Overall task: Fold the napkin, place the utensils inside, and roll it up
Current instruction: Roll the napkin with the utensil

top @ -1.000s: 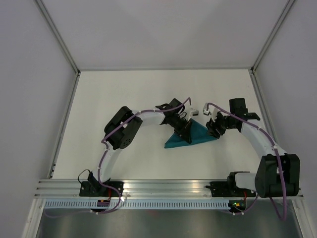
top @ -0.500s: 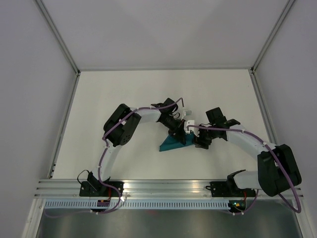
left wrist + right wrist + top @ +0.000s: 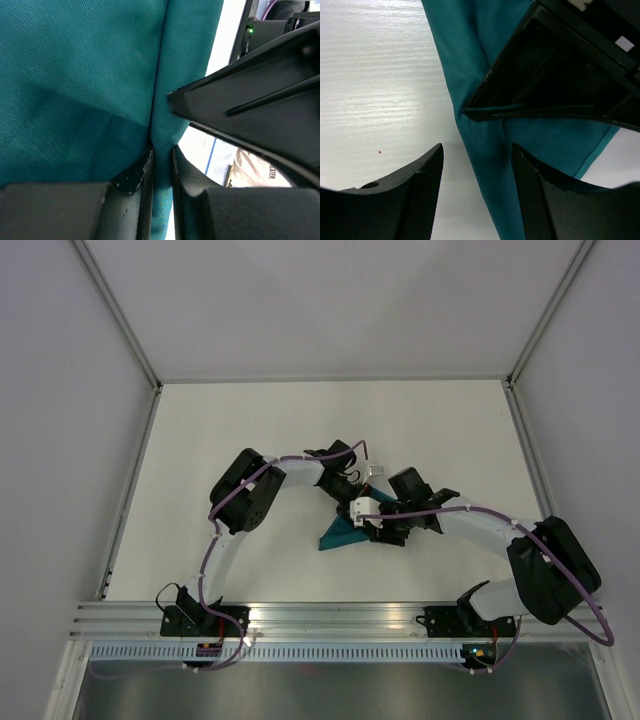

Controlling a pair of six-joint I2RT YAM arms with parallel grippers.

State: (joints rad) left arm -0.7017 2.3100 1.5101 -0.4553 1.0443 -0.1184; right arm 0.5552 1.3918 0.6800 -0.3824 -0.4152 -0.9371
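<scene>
The teal napkin (image 3: 338, 536) lies gathered into a narrow wedge near the middle of the white table (image 3: 250, 430), right where the two arms meet. From above we see only a small triangle and a strip of it, because both wrists crowd over the cloth. The left gripper (image 3: 161, 152) has its jaws drawn almost together on a thin raised ridge of the fabric. It is pinching that ridge, which we judge is meant to hold the fold up and in place. The right gripper (image 3: 476, 147) holds nothing. Its jaws stand wide apart and straddle the napkin's long edge, one finger over bare table and the other over the cloth, just beside the left gripper's finger. We read this as the right arm lining up to take the same edge next to the pinch, so that both grippers can share the fold. We cannot find the knife in any view. It may be hidden under the arms or inside the cloth, so we cannot tell whether this is folding or rolling.
</scene>
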